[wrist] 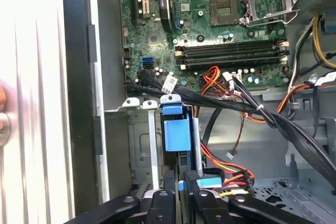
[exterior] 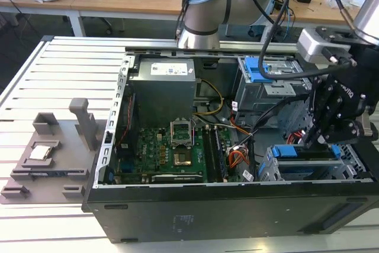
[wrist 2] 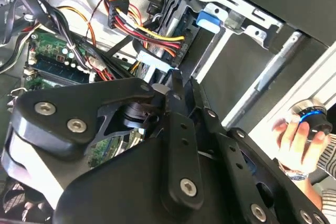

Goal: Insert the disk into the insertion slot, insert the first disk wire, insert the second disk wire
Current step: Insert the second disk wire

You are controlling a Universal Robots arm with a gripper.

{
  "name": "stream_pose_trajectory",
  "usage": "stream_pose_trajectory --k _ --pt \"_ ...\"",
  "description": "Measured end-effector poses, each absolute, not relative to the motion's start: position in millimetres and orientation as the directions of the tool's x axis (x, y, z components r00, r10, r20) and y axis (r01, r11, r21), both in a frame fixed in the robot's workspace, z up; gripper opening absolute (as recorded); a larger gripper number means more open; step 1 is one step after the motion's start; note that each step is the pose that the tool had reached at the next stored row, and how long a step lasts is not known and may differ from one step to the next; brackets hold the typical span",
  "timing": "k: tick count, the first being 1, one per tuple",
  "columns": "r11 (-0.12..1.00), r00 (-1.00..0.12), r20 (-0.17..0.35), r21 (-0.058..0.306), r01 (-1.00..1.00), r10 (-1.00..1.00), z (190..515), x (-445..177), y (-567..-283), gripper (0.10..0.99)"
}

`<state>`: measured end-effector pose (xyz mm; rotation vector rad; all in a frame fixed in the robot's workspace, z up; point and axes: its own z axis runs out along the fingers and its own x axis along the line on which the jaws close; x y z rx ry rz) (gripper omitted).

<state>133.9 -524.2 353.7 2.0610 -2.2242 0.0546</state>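
Black linkages of my gripper (wrist: 181,195) crowd the first wrist view, fingers drawn close around a connector on the red-and-yellow wires (wrist: 231,174), though I cannot tell if they truly pinch it. My wrist hangs low at the case's front corner because the disk (exterior: 308,153) already sits in the insertion slot (exterior: 278,170).

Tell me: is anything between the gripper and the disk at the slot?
Nothing visible is. In the first wrist view the gripper sits right at the blue carrier of the disk, which stands in the insertion slot. The red and yellow wires lie beside the gripper, not between it and the disk.
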Motion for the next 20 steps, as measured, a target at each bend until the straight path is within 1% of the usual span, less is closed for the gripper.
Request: stream_pose_trajectory --k 3,4,5,6,9,11,14,18,20 --pt "0.078 -0.073 0.095 0.048 -0.996 -0.993 360.2 133.9 -524.2 0.216" --pt "0.077 -0.073 0.08 0.049 -0.996 -0.994 361.1 133.7 -524.3 0.204" --pt "0.077 -0.073 0.064 0.051 -0.996 -0.995 361.4 133.5 -524.6 0.137" --pt "0.075 -0.073 0.03 0.053 -0.996 -0.997 361.4 133.2 -525.5 0.106" --pt "0.071 -0.073 -0.027 0.057 -0.996 -0.997 361.5 132.8 -528.8 0.106" --pt "0.07 -0.073 -0.047 0.059 -0.996 -0.996 361.5 132.5 -536.4 0.106" --pt "0.07 -0.073 -0.048 0.059 -0.996 -0.996 361.5 132.4 -553.9 0.106" --pt "0.069 -0.072 -0.049 0.059 -0.996 -0.996 363.6 132.3 -554.6 0.106" --pt "0.069 -0.072 -0.049 0.059 -0.996 -0.996 371.9 132.3 -554.5 0.106"
